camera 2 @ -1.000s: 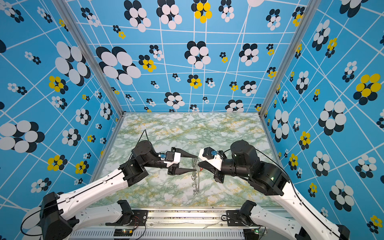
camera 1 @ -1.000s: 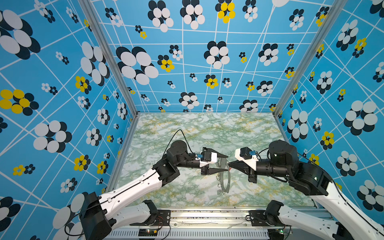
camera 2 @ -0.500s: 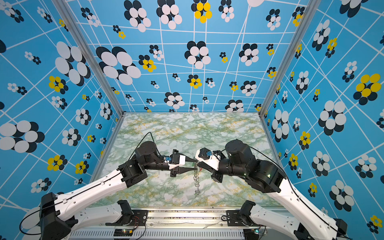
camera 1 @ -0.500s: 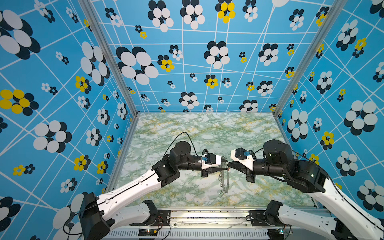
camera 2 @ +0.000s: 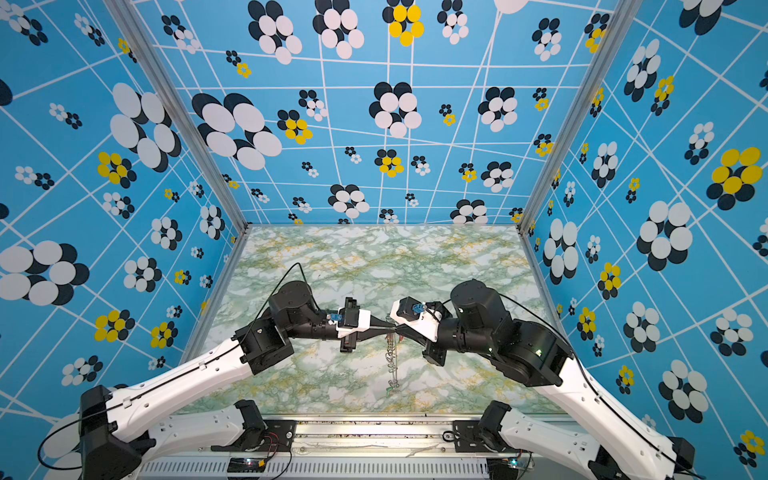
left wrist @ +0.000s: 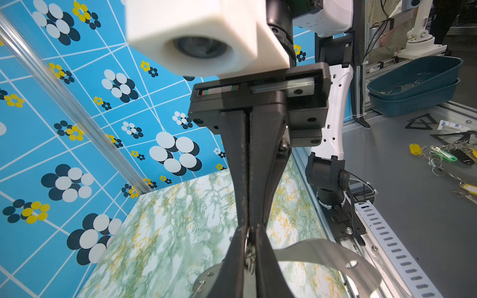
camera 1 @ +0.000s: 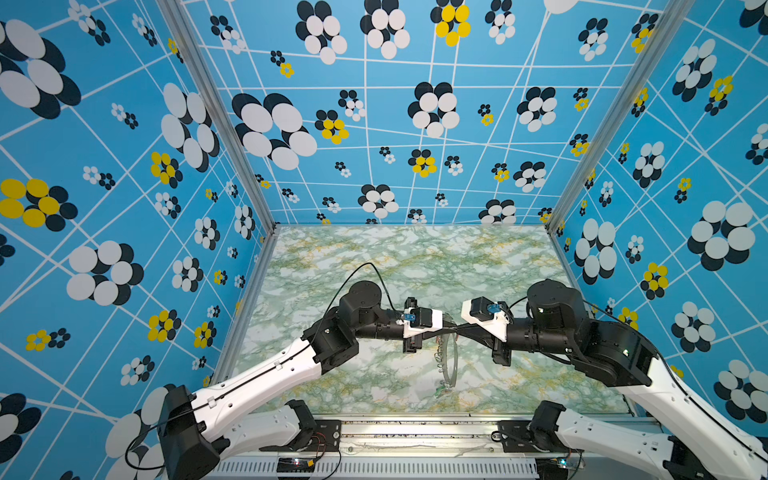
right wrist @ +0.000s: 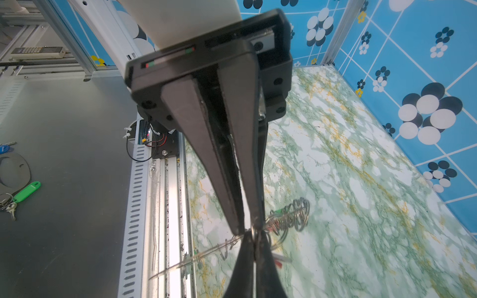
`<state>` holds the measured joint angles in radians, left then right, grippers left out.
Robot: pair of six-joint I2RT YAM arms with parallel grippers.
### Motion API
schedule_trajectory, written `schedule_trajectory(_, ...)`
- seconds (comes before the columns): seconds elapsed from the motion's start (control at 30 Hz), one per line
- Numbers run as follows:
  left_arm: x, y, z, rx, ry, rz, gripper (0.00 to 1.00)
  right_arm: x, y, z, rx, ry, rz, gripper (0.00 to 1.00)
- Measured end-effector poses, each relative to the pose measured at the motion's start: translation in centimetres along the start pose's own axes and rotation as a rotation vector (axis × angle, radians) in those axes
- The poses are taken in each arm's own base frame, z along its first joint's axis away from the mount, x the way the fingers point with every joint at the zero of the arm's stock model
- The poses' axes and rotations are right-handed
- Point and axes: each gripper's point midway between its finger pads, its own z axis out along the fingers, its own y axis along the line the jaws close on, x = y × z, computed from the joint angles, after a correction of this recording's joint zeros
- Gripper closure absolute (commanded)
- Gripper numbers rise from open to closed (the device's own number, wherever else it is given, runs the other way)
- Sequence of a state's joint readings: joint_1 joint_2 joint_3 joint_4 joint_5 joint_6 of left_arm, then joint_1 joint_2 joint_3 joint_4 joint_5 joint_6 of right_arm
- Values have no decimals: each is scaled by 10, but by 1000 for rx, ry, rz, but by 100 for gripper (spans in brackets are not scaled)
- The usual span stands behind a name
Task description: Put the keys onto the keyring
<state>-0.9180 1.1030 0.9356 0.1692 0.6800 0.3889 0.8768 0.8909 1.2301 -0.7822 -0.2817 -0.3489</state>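
Evidently this is a two-handed stage. The right hand (left wrist: 249, 222) and the left hand (left wrist: 249, 240) meet tip to tip above the middle of the counter (camera 1: 374, 266). The keyring (left wrist: 322, 250) hangs from that meeting point, and its grey crescent plate shows nearly edge-on in both top views.

The right hand is clenched on the plate's rim. The left hand's fingers (left wrist: 265, 273) look pinched onto one small silver ring (left wrist: 247, 254) at that rim. The wire is thin and blurred so near the lens, so I take that grip as likely, not certain.

Of the keys, only slivers show: a green tag (right wrist: 277, 212) and a red tag (right wrist: 278, 263) among the bunched rings, seemingly on the keyring already. I see no loose tag on the counter in the top views.

My reading is that a ring is being secured for threading or re-gripping. The next move calls for one hand to hold the plate steady while the other works the ring without twisting it. Thin wire slips easily.

The counter is flat, marbled green and white with yellow veins. It is boxed in by blue walls (camera 1: 415, 166) printed with white lines and flowers. Outside the box, an outer counter (left wrist: 413, 219) in plain grey carries spare tags (left wrist: 444, 154), with stacked teal bins (left wrist: 413, 85) behind them.
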Motion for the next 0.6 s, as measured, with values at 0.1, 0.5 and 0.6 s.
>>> schedule_trajectory(0.1, 2, -1, 0, 4, 7, 2, 80, 0, 0, 0, 0, -1, 0, 100)
schedule_trajectory(0.5, 7, 1, 0, -9, 28, 14, 98, -1, 2, -2, -6, -7, -2, 100)
schedule_trajectory(0.6, 7, 2, 0, -15, 29, 10, 100, -1, 2, -2, -5, -8, -6, 100)
